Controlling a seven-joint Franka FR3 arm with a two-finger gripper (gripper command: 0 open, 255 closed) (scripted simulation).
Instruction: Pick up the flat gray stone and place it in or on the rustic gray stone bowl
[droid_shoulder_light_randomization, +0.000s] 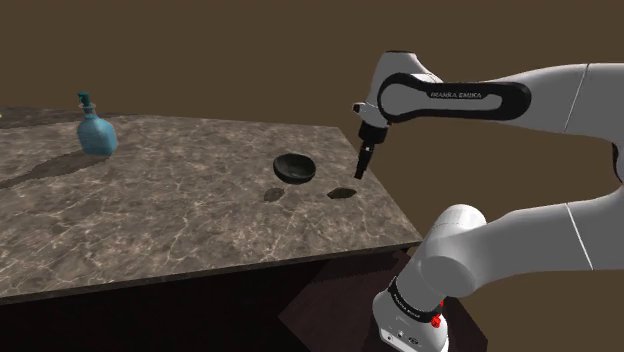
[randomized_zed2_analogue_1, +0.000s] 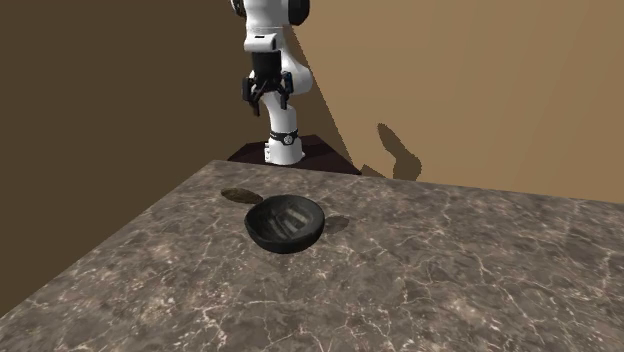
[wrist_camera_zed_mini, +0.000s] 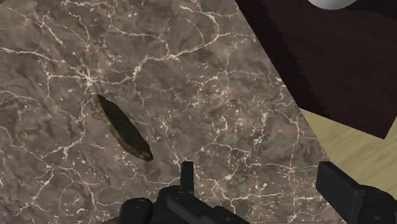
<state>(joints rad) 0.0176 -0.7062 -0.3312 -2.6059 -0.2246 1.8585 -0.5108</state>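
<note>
A flat dark gray stone (droid_shoulder_light_randomization: 343, 192) lies on the brown marbled tabletop, near the table's end by the arm; it also shows as a thin dark sliver (wrist_camera_zed_mini: 124, 127) and as a low patch (randomized_zed2_analogue_1: 240, 194). The dark round stone bowl (droid_shoulder_light_randomization: 294, 167) sits just beyond it, upright and with nothing in it (randomized_zed2_analogue_1: 285, 224). My black gripper (droid_shoulder_light_randomization: 362, 165) hangs above the table a little to the shoulder view's right of the stone. In the wrist view its fingers (wrist_camera_zed_mini: 186, 175) stand well apart around the gripper's middle (wrist_camera_zed_mini: 264, 184), with nothing between them and the stone off to one side.
A blue bottle (droid_shoulder_light_randomization: 95, 130) stands far off at the shoulder view's left end of the table (droid_shoulder_light_randomization: 150, 220). The table's edge (wrist_camera_zed_mini: 280, 83) runs close to the gripper, with a dark mat (wrist_camera_zed_mini: 331, 70) and tan floor (wrist_camera_zed_mini: 359, 149) below.
</note>
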